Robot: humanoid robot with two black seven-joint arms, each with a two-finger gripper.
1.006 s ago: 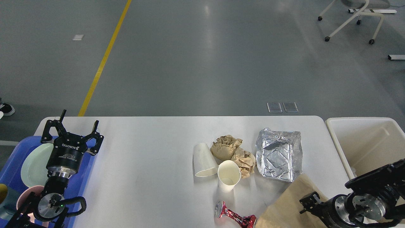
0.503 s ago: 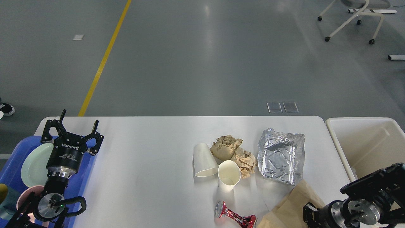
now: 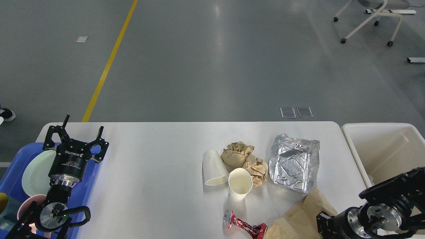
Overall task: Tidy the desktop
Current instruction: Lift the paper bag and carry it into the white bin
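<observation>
Over the last second the foil tray has nudged right, the brown bag has slid toward me, and the crushed can has shifted (my right arm is dragging the bag, I judge). My right tool is by the brown bag. The left tool hangs wide open, empty, over the blue tray. The worktop is still cluttered centre-right, beside the bin.

Beyond the table we see a smooth grey floor with soft glare, crossed by a yellow line. A white wheeled chair base stands far right; two small floor plates lie nearer.
</observation>
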